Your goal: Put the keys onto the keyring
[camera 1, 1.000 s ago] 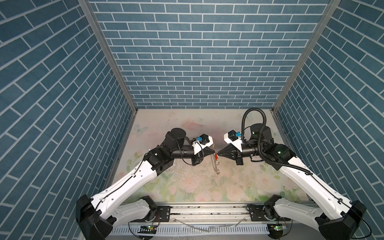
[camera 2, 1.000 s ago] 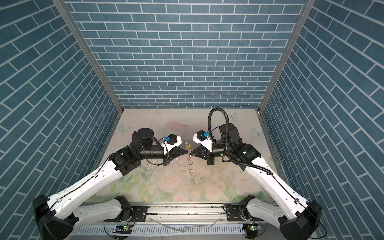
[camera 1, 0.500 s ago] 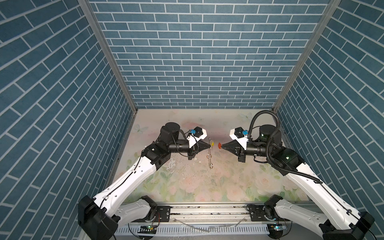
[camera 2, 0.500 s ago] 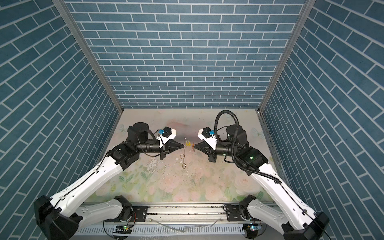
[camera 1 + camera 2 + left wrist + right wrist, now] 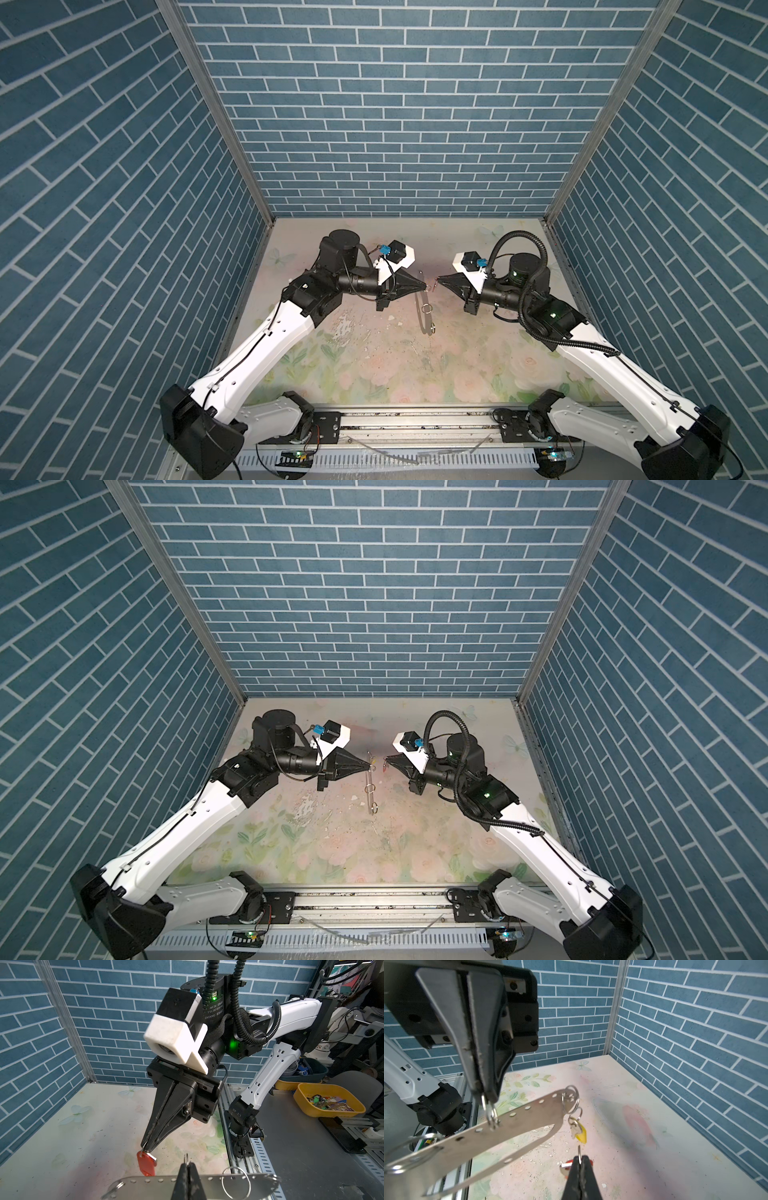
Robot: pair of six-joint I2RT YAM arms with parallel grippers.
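Wrist views: close to the keyring, facing each other across it, both showing it. In both top views we look down on it from high in front.

Blue brick-print walls close in three sides, with aluminium corner posts at the back joints. Down below is a floral tabletop mat with a butterfly print and a scuffed, flaking patch mid-table. Outside, in the left wrist view, there's a steel bench. A yellow tray holds small oddments, near a dark teal bin, a grey chair and a flat black slab.
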